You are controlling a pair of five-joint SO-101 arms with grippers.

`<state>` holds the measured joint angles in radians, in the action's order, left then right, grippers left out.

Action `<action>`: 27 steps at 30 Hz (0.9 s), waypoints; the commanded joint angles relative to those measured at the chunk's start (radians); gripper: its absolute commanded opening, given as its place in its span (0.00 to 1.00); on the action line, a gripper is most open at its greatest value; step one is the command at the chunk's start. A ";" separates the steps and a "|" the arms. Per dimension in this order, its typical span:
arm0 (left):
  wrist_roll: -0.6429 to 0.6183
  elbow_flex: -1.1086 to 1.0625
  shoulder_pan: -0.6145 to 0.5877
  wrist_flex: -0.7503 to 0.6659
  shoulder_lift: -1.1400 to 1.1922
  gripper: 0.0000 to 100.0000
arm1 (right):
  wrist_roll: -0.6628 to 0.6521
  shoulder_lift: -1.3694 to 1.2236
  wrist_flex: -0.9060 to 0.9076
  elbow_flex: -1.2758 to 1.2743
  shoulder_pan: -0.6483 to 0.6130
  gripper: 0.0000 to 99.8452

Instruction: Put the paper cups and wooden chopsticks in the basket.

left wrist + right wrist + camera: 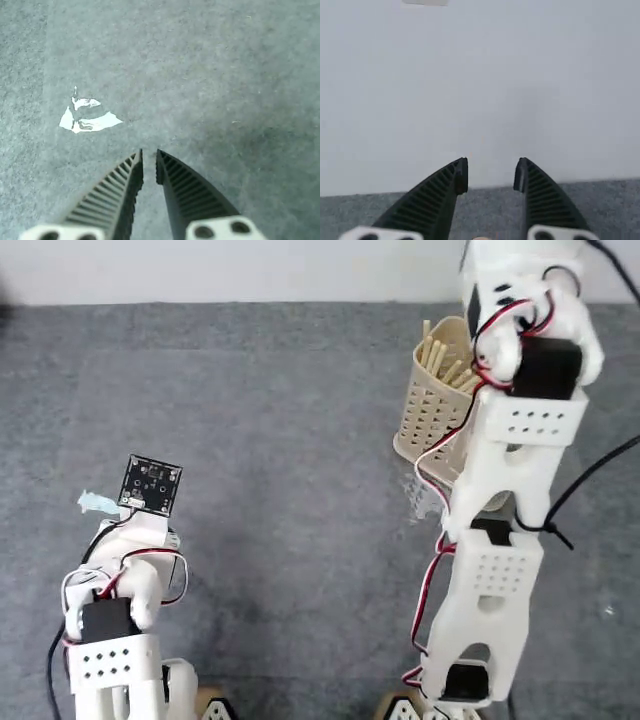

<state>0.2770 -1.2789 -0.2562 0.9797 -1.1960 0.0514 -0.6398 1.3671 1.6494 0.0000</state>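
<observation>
Grey felt-like mat (280,440) is covering the whole table, with a plain white wall (200,270) running along its far edge. A beige perforated basket (430,415) is standing on the mat at the far right, close to the wall, and the chopsticks (445,360) are sticking up out of it, leaning together. The right arm (510,490) is stretching out just beside the basket and blocking its right side. The right gripper (491,175) is pointing at the wall, fingers spread apart and gripping nothing. The left arm (115,630) is sitting folded at the near left. The left gripper (149,160) is hanging over bare mat, fingers nearly closed with a thin slit between them, gripping nothing. A torn pale scrap (87,120) is lying flat on the mat near the left gripper's tips, not touching them.
</observation>
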 commanded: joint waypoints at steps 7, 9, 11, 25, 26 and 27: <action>-0.009 0.004 0.000 -0.015 -0.023 0.04 | 0.006 0.269 0.424 0.031 -0.104 0.02; -0.009 0.004 0.000 -0.015 -0.023 0.04 | 0.011 0.280 0.430 0.028 -0.093 0.00; -0.009 0.004 -0.002 -0.015 -0.023 0.04 | 0.011 0.286 0.430 0.029 -0.053 0.01; -0.098 0.004 0.002 -0.020 -0.023 0.04 | 0.012 0.628 0.432 -0.543 0.038 0.01; -0.098 0.004 0.003 -0.020 -0.023 0.04 | 0.014 0.696 0.430 -0.655 0.031 0.01; -0.098 0.002 0.005 -0.020 -0.023 0.04 | 0.014 0.765 0.429 -0.763 0.015 0.01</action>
<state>0.1895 -1.2789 -0.2562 0.9797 -1.1960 0.0514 -0.0890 1.7553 1.1983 0.0307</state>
